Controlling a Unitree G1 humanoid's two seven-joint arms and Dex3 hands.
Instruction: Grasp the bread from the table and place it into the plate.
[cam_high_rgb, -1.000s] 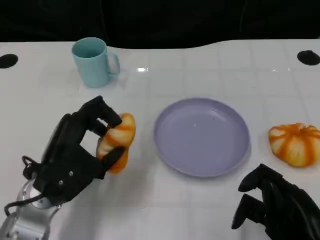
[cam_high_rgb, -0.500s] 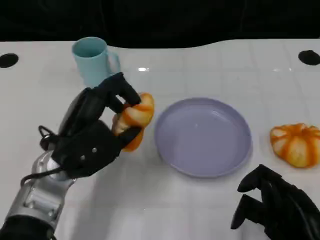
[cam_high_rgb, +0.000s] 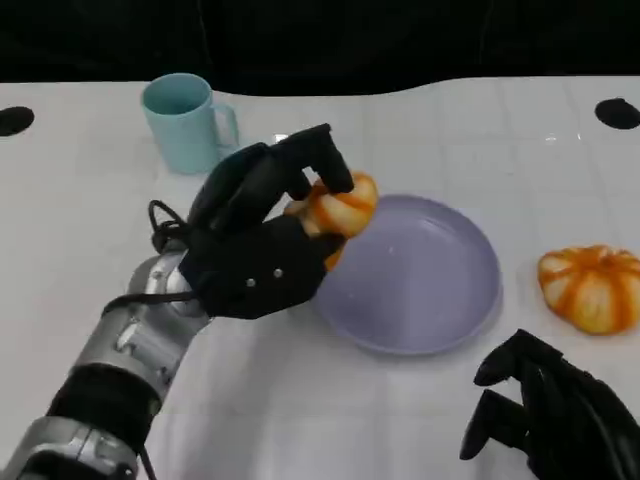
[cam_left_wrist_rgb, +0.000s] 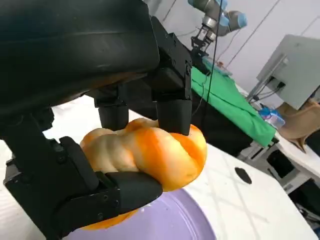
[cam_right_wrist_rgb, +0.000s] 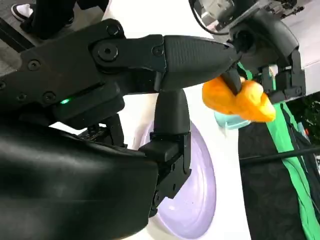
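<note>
**Q:** Head view first. What has changed?

**Me:** My left hand (cam_high_rgb: 262, 262) has carried the bread (cam_high_rgb: 337, 207) from the mid-left of the frame, where it sat a second ago, up and rightward. My fingers grip it now over the left rim of the purple plate (cam_high_rgb: 440, 335). I judge the carry nearly done; lowering and release remain.

**Q:** Room around it?

**Me:** The plate's middle and right lie bare. The teal mug (cam_high_rgb: 185, 122) stands upper left, well apart behind my hand. A second orange bun (cam_high_rgb: 592, 288) lies at the right edge, apart from the plate. My right hand (cam_high_rgb: 555, 415) rests at lower right, fingers curled in, holding nothing, near the plate's lower rim but clear of it.

**Q:** Left wrist view?

**Me:** The bread (cam_left_wrist_rgb: 150, 152) is clamped between fingers above and below it. The plate (cam_left_wrist_rgb: 170, 220) shows at the bottom of the frame beneath it, with a gap between them.

**Q:** Right wrist view?

**Me:** The bread (cam_right_wrist_rgb: 239, 100) hangs in the upper right of the frame, held by my left hand (cam_right_wrist_rgb: 272, 55); the plate (cam_right_wrist_rgb: 197, 195) lies lower centre. My right hand (cam_right_wrist_rgb: 165, 120) fronts the picture.
</note>
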